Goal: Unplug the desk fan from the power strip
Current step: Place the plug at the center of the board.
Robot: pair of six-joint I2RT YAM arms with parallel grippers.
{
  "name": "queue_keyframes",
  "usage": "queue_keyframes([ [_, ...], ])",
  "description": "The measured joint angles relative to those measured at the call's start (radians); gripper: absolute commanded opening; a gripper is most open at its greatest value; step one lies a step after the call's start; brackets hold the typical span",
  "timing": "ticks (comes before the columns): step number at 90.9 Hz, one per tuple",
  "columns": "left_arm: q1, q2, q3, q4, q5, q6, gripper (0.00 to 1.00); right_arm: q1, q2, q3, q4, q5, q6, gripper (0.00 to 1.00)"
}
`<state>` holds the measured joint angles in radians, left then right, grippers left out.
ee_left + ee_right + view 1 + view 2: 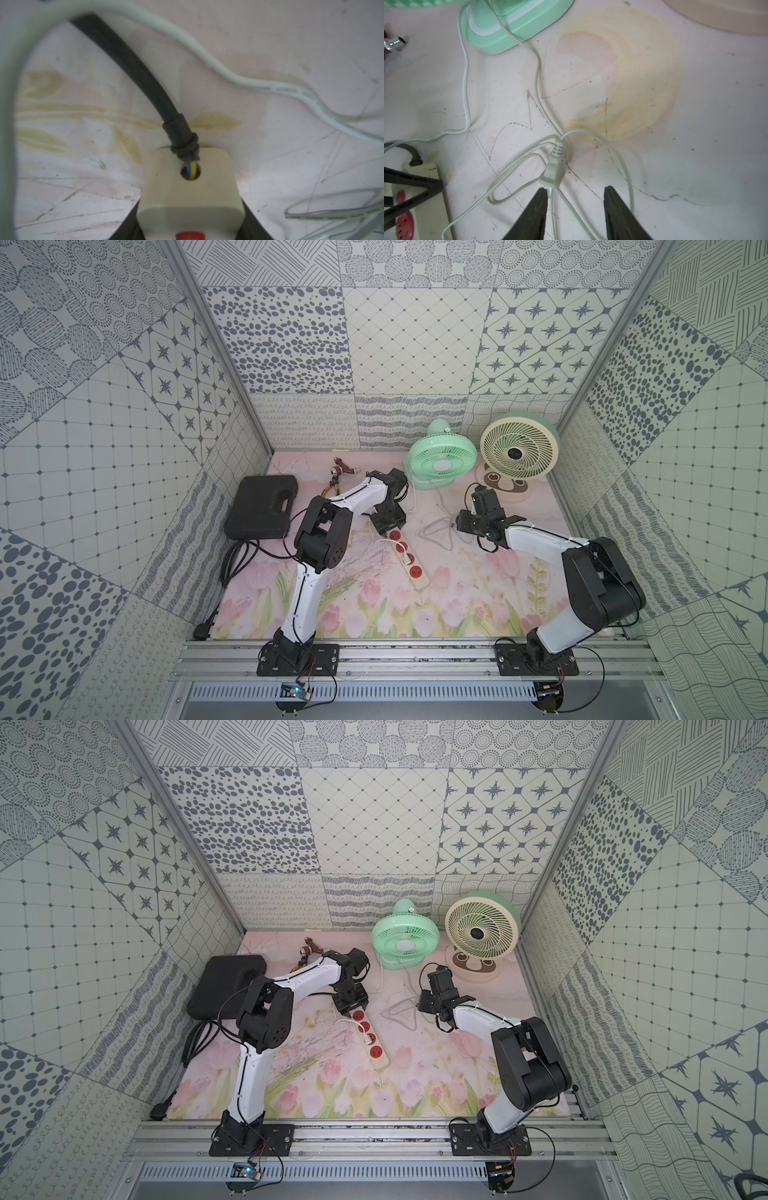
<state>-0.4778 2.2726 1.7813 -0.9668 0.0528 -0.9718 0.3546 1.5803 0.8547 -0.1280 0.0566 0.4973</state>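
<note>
The cream power strip [419,578] [382,1060] lies slanted mid-mat with its red sockets facing up. My left gripper [388,526] [191,207] is shut on its far, black-cord end [191,187]. A white plug [402,549] sits in a middle socket. A second pale plug [552,172] lies loose on the mat, and its cord runs toward the green desk fan [442,458] [508,27]. My right gripper [576,188] [459,522] stands open just short of this plug, with nothing between the fingers.
A cream fan [518,452] stands beside the green one at the back right. Loose pale cord loops [434,531] lie around the right gripper. At the left are a black case [259,508], pliers [332,487] and the coiled black cord [235,564].
</note>
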Motion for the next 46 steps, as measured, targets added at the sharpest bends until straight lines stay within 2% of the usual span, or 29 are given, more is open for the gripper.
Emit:
queue_keyframes([
  [27, 0.000, -0.002, -0.003, 0.003, 0.000, 0.000, 0.00, -0.027, -0.160, -0.063, -0.013, -0.045, 0.000, 0.48],
  [46, 0.000, -0.002, -0.003, 0.003, 0.002, 0.000, 0.00, 0.035, -0.225, -0.096, -0.006, -0.112, -0.010, 0.48],
])
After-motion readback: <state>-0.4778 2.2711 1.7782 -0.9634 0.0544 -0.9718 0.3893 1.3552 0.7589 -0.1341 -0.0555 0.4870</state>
